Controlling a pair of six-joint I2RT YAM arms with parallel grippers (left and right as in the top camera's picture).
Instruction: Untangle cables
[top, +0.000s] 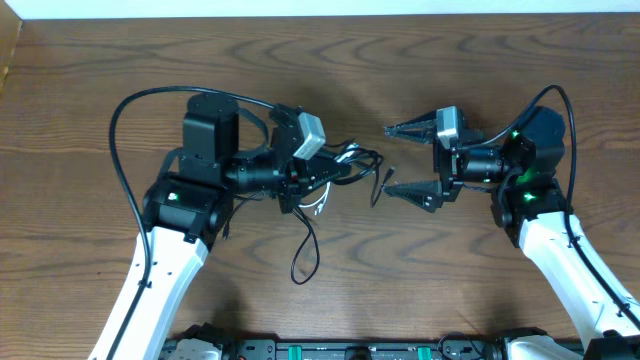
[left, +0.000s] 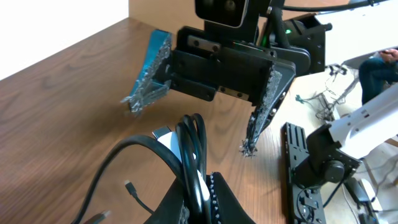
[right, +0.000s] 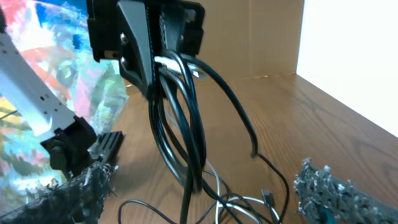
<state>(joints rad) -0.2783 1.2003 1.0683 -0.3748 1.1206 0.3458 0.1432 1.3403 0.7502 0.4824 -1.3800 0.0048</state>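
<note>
A tangle of thin black cables (top: 340, 165) with one white cable (top: 322, 205) lies at the table's middle. My left gripper (top: 310, 170) is shut on a bunch of these cables (left: 193, 155) and holds them lifted; they hang in loops in the right wrist view (right: 180, 124). One black cable end trails down toward the front (top: 305, 250). Small plug ends lie on the wood (left: 130, 186) (right: 267, 198). My right gripper (top: 400, 160) is open and empty, facing the tangle from the right, a short gap away.
Thick black arm cables arc over the left arm (top: 130, 110) and the right arm (top: 560, 100). A rail with fixtures runs along the table's front edge (top: 330, 350). The wooden table (top: 320, 60) stretches behind both arms.
</note>
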